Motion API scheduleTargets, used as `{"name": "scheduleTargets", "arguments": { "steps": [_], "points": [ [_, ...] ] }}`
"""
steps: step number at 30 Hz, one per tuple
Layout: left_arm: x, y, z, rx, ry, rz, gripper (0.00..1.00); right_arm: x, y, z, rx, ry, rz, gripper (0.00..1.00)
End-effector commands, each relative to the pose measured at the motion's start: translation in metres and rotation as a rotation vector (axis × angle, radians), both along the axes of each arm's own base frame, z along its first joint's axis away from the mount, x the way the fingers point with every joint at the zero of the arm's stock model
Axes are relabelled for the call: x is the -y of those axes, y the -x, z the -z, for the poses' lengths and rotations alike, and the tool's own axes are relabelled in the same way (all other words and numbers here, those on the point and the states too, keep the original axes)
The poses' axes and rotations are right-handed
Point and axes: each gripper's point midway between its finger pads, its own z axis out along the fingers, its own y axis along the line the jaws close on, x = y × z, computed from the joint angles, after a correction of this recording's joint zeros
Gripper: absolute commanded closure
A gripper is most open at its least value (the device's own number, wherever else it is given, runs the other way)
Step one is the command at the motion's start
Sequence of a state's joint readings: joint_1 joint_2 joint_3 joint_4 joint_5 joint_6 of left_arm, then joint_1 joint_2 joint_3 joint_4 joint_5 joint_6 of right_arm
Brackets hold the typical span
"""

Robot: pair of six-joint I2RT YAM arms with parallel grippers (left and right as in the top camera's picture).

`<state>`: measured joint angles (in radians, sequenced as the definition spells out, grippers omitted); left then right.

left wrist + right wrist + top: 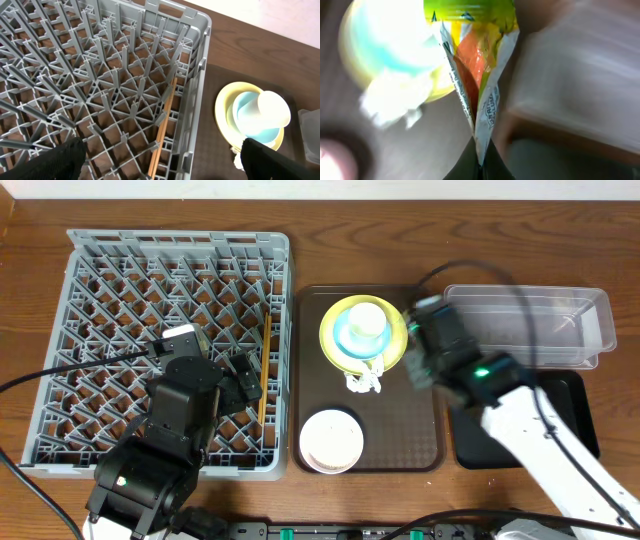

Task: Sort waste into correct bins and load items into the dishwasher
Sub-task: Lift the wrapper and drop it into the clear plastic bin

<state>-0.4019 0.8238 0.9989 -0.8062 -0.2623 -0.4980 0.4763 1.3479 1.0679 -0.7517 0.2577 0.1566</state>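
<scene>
The grey dishwasher rack (170, 350) fills the left of the table, with two wooden chopsticks (265, 370) lying along its right side. My left gripper (243, 383) hovers open over them; in the left wrist view its black fingertips (45, 160) stand wide apart around the chopsticks (162, 130). The yellow-green plate (393, 314) carries the light blue bowl (247, 117) and the white cup (368, 320). My right gripper (481, 160) is shut on the yellow-green snack wrapper (475, 65), just right of the plate. A white tissue (365, 378) lies below the plate.
The brown tray (420, 430) also holds a white bowl (331, 442) at its front left. The clear tub (530, 325) stands at the back right, with the black tray (575, 420) in front of it. The right wrist view is motion-blurred.
</scene>
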Motion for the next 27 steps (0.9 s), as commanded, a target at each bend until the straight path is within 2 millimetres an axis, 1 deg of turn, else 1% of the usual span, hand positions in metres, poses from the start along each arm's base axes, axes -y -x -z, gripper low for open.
{"name": "scheduleTargets", "arguments": {
  "steps": [1,4,5,7,10,11,12,13,14,16,17,18,21,22,24,26,27],
  "points": [
    [-0.003,-0.001,-0.003,0.008,-0.005,-0.014,0.0,0.082,-0.031,-0.016,0.133,0.079,0.342,0.99],
    [-0.003,-0.001,-0.003,0.008,-0.005,-0.014,0.0,0.125,-0.044,-0.009,0.149,0.039,0.502,0.99],
    [-0.003,-0.001,-0.003,0.008,-0.005,-0.014,0.0,0.141,-0.048,-0.003,0.146,0.019,0.555,0.99],
    [-0.003,-0.001,-0.003,0.008,-0.005,-0.014,0.0,0.165,-0.054,0.012,0.132,-0.031,0.631,0.99],
    [-0.003,-0.001,-0.003,0.008,-0.005,-0.014,0.0,0.188,-0.064,0.03,0.107,-0.103,0.681,0.99],
    [-0.003,-0.001,-0.003,0.008,-0.005,-0.014,0.0,0.195,-0.067,0.036,0.101,-0.129,0.695,0.93],
    [-0.003,-0.001,-0.003,0.008,-0.005,-0.014,0.0,0.202,-0.069,0.041,0.096,-0.151,0.708,0.78],
    [-0.003,-0.001,-0.003,0.008,-0.005,-0.014,0.0,0.207,-0.07,0.043,0.094,-0.167,0.718,0.73],
    [-0.003,-0.001,-0.003,0.008,-0.005,-0.014,0.0,0.216,-0.072,0.045,0.099,-0.204,0.733,0.59],
    [-0.003,-0.001,-0.003,0.008,-0.005,-0.014,0.0,0.221,-0.077,0.041,0.126,-0.246,0.731,0.42],
    [-0.003,-0.001,-0.003,0.008,-0.005,-0.014,0.0,0.22,-0.082,0.036,0.148,-0.283,0.716,0.37],
    [-0.003,-0.001,-0.003,0.008,-0.005,-0.014,0.0,0.213,-0.088,0.027,0.172,-0.351,0.675,0.34],
    [-0.003,-0.001,-0.003,0.008,-0.005,-0.014,0.0,0.191,-0.096,0.004,0.21,-0.482,0.567,0.27],
    [-0.003,-0.001,-0.003,0.008,-0.005,-0.014,0.0,0.18,-0.097,-0.006,0.22,-0.533,0.517,0.27],
    [-0.003,-0.001,-0.003,0.008,-0.005,-0.014,0.0,0.148,-0.094,-0.03,0.221,-0.671,0.375,0.27],
    [-0.003,-0.001,-0.003,0.008,-0.005,-0.014,0.0,0.109,-0.083,-0.056,0.2,-0.828,0.198,0.27],
    [-0.003,-0.001,-0.003,0.008,-0.005,-0.014,0.0,0.093,-0.076,-0.067,0.182,-0.887,0.125,0.27]
  ]
}}
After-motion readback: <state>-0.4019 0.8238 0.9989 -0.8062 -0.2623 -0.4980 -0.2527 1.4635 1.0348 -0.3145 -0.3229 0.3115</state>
